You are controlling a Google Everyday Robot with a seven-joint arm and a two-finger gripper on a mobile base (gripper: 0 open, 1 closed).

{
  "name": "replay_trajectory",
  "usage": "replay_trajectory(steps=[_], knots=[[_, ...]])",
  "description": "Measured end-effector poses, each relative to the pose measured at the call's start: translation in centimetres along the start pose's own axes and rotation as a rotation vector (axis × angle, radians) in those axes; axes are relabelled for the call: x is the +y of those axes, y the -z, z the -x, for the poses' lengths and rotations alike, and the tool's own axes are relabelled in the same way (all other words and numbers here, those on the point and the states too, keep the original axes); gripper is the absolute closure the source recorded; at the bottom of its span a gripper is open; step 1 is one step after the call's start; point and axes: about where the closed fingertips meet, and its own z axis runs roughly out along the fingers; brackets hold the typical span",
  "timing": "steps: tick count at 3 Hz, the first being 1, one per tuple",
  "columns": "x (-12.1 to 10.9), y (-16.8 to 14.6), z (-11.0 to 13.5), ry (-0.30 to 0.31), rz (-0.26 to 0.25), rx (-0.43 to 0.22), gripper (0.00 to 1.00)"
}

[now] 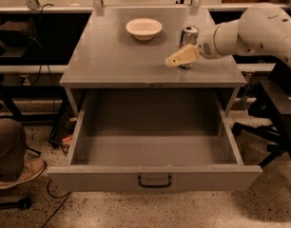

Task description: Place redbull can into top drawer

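Note:
The redbull can (188,35) stands upright on the grey cabinet top (112,61), at the right, with its shiny silver top showing. My gripper (180,57) reaches in from the right on the white arm (259,30) and sits low, right in front of the can, covering its lower part. The top drawer (88,177) is pulled out wide below the cabinet top. Its inside is bare and its dark handle (155,181) sits at the centre of the front panel.
A shallow white bowl (143,28) sits on the cabinet top, left of the can. A person's leg and shoe (14,158) are on the floor at the left. A dark chair (274,113) stands at the right, and dark surfaces flank the cabinet.

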Motion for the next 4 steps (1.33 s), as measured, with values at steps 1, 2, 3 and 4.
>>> replay_trajectory(steps=[1,2,3,4], knots=[[-0.5,-1.2,0.8,-0.014,-0.003,-0.048,0.18],[-0.8,-1.8,1.3,-0.018,0.003,-0.074,0.42],[-0.8,-1.9,1.5,-0.015,0.015,-0.091,0.64],[-0.6,-0.1,1.7,-0.016,0.067,-0.125,0.87]])
